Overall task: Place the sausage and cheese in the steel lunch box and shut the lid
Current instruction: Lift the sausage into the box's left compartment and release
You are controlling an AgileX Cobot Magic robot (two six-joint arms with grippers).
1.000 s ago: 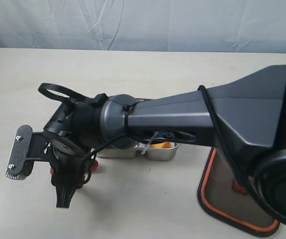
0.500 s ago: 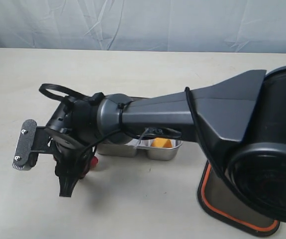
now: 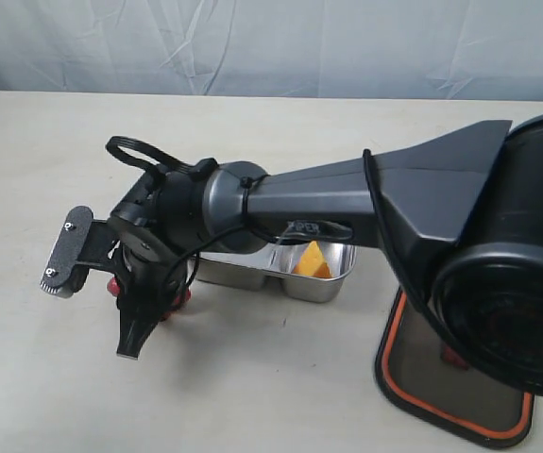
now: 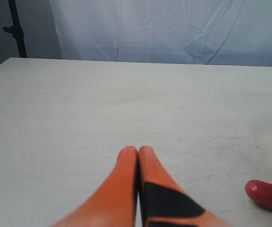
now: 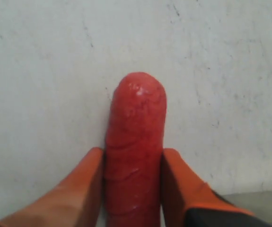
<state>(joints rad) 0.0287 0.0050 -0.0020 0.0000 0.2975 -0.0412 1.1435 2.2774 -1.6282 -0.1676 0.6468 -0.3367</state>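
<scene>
Cheese [image 3: 311, 261] in steel lunch box [image 3: 320, 286]; sausage [image 5: 136, 118] clamped in right gripper [image 5: 133, 158]; left gripper [image 4: 138, 153] closed.

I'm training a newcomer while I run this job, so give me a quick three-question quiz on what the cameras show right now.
1. True or false: the cheese already lies in the steel lunch box.
2. What is the right pincer closed on? A) the sausage B) the cheese C) nothing
3. Fill in: the fingers of the left pincer are ____ (open or shut).
Key: 1 true; 2 A; 3 shut.
</scene>
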